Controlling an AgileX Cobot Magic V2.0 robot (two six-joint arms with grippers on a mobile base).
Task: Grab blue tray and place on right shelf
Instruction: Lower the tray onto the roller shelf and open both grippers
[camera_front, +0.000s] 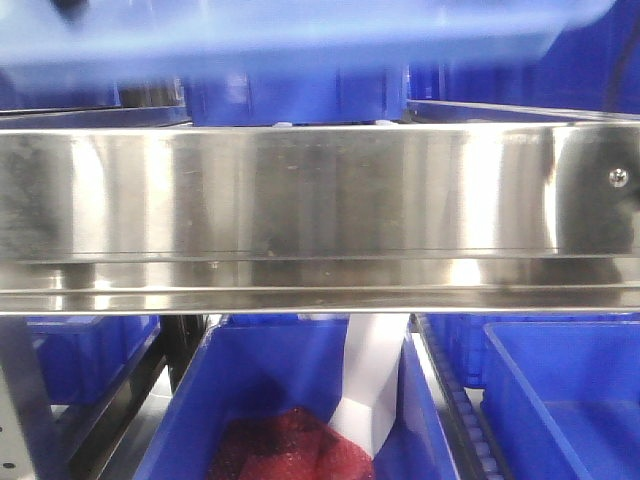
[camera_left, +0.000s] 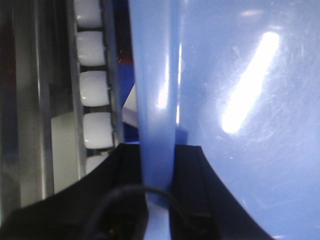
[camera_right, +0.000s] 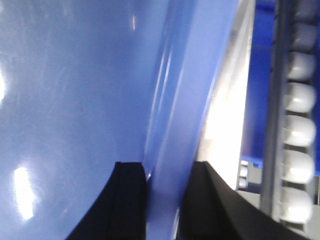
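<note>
One blue tray (camera_front: 300, 30) — long axis running from left gripper (camera_left: 159, 155) to right gripper (camera_right: 165, 172), both clamped on its rim.

One blue tray (camera_front: 300, 30), two grippers, left gripper (camera_left: 159, 155) and right gripper (camera_right: 165, 169), one right shelf (camera_front: 300, 190) with one screw (camera_front: 619, 177), at least three dark-blue bins (camera_front: 560, 400) below, one red bundle (camera_front: 290, 445).
</note>
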